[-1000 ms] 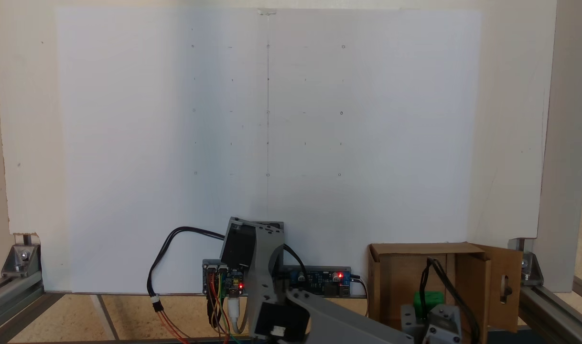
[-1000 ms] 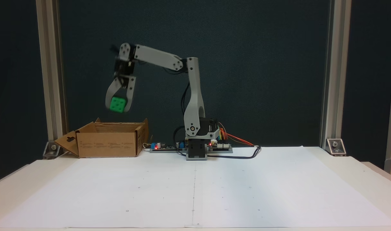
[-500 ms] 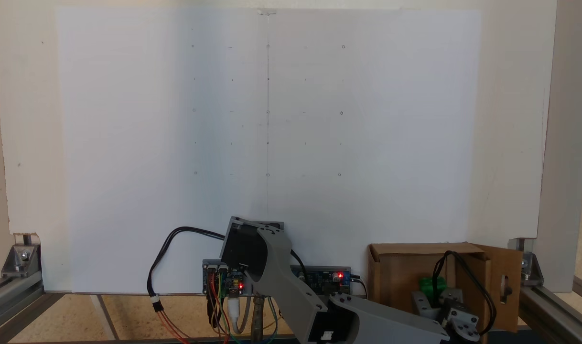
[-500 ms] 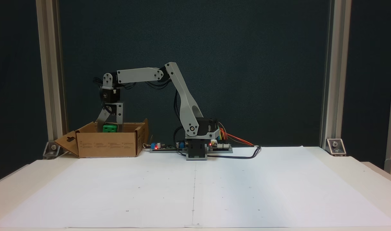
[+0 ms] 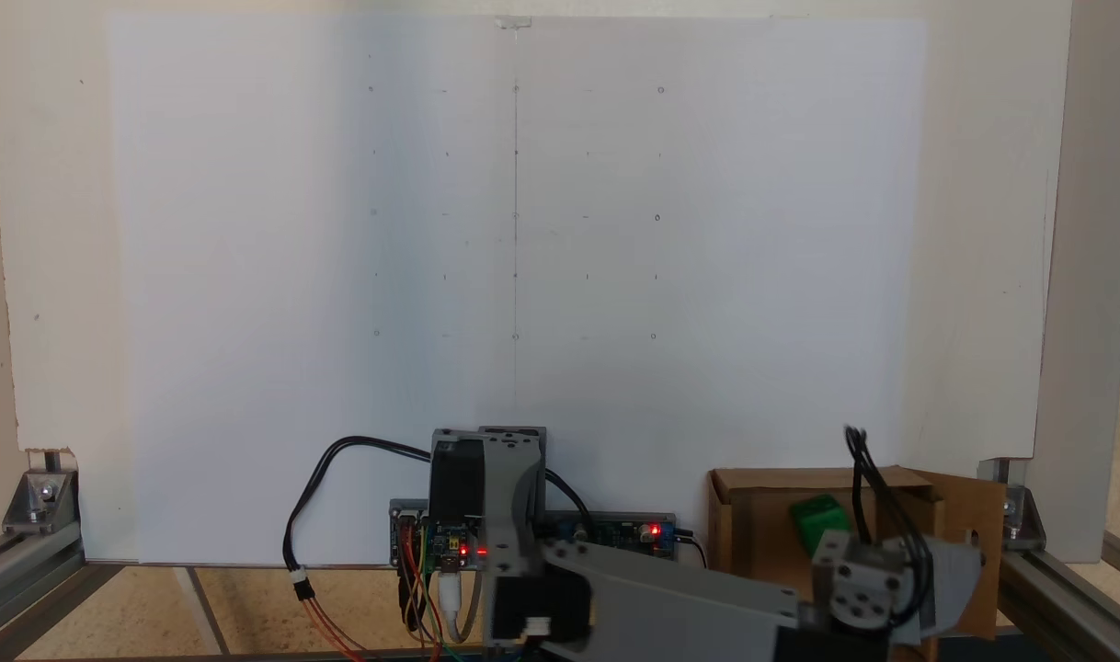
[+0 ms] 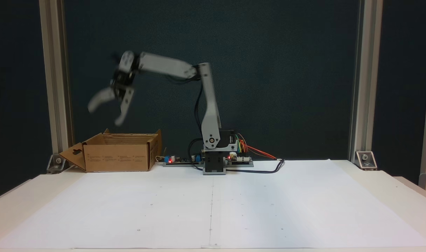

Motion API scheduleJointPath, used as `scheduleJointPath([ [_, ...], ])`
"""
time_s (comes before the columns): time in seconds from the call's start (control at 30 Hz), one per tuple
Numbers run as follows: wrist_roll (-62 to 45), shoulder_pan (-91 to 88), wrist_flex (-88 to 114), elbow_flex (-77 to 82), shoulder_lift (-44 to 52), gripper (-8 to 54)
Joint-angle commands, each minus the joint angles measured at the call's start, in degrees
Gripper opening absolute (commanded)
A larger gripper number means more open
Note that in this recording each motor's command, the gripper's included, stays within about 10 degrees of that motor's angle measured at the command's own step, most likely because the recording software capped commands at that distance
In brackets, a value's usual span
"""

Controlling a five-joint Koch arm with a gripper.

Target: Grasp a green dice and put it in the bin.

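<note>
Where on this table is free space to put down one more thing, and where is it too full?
Free: the wide white paper sheet in front of the arm base. Crowded: the back edge, with the bin, circuit boards and wires; the open gripper hangs above the bin.

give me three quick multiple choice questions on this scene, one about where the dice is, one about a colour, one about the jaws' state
1. Where is the green dice?
A. on the white paper
B. inside the bin
C. between the jaws

2. What colour is the bin?
A. brown
B. blue
C. white

3. How do the jaws of the gripper stand?
A. shut on the dice
B. shut and empty
C. spread open and empty

Key:
1 B: a fixed view shows the dice within the box walls.
2 A: both fixed views show brown cardboard.
3 C: a fixed view shows the two fingers wide apart above the bin, nothing between them.
</note>
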Motion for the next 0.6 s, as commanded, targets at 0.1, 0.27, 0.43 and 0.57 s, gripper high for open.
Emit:
scheduleJointPath([
  [0.1,10.5,-21.1,-0.9,-2.9,12.6,43.6],
  [0.27,12.7,-41.7,-0.9,1.7,19.1,43.6],
  [0.43,12.8,-62.6,-10.7,18.8,29.2,43.8],
  [0.57,12.7,-78.6,-21.8,33.8,35.4,43.8],
])
